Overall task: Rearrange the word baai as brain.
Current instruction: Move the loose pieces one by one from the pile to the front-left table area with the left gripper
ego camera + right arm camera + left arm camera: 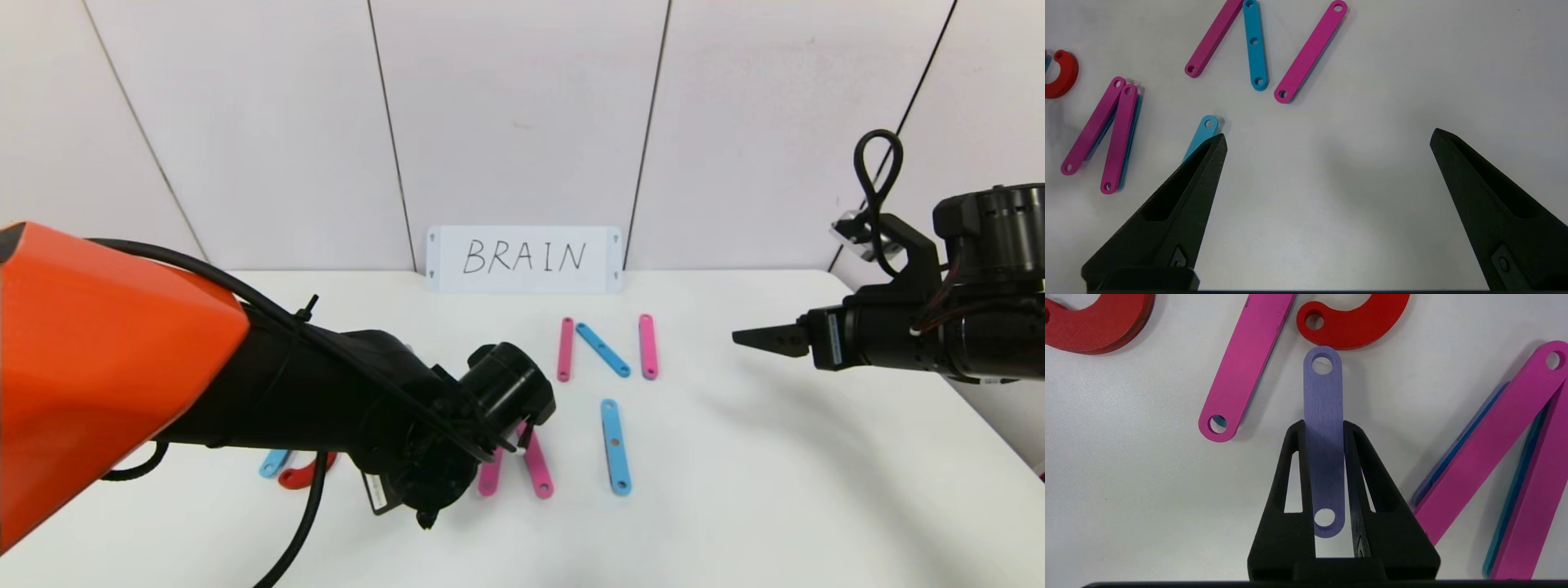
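Note:
My left gripper point(1323, 428) is shut on the short purple bar point(1323, 396), low over the table. The bar's far end almost touches a red half-ring curve point(1355, 322). A pink bar point(1247, 363) lies beside it and a second red curve point(1094, 322) beyond. Two leaning pink bars point(1494, 449) lie on blue ones to one side. In the head view my left arm hides the gripper and most of the first letters; a red curve point(298, 476) and two pink bars point(537, 465) peek out. My right gripper point(1329, 135) is open and empty, hovering at the table's right point(747, 336).
A single sky-blue bar point(615, 447) lies right of the leaning pink bars. Behind it, two pink bars point(565, 349) and a slanted blue bar point(602, 349) form an N. The white handwritten BRAIN card point(524, 258) stands against the back wall.

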Robot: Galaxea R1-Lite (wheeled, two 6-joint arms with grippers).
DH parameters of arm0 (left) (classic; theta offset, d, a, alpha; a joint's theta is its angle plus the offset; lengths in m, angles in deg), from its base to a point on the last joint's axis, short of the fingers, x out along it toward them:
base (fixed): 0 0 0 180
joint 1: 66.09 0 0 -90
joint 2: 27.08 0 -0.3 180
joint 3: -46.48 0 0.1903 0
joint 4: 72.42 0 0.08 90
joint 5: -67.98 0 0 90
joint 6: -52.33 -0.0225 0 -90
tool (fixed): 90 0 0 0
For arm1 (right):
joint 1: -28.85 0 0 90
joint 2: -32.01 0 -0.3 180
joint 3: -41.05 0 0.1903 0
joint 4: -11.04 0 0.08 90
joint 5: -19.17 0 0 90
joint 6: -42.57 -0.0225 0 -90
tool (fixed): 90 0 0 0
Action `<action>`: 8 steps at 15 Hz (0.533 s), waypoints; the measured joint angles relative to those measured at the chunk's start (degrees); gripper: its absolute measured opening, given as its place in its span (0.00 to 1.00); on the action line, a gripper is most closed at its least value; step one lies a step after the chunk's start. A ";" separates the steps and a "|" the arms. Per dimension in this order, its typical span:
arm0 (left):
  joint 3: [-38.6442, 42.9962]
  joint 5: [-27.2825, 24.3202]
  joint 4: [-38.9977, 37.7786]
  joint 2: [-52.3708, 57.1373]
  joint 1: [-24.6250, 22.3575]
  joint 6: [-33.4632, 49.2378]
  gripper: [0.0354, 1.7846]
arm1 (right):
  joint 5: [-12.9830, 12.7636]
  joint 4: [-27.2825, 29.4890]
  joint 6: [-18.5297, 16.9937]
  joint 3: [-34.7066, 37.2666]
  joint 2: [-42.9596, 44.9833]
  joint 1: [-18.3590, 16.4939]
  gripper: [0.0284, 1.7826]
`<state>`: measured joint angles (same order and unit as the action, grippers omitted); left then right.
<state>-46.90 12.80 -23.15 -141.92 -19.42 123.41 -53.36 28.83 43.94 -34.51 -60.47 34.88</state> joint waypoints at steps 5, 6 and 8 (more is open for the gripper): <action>0.61 0.39 0.16 -0.49 0.16 0.96 0.14 | 0.02 0.00 0.01 -0.02 0.00 -0.04 0.98; 0.67 0.39 0.16 -0.62 0.18 1.00 0.14 | 0.05 0.00 0.01 -0.05 0.00 -0.04 0.98; 0.72 0.50 0.16 -0.95 0.18 1.22 0.14 | 0.02 0.00 0.00 -0.05 0.00 -0.04 0.98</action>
<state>-46.18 13.30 -22.99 -142.87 -19.24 124.63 -53.33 28.83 43.94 -34.56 -60.47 34.84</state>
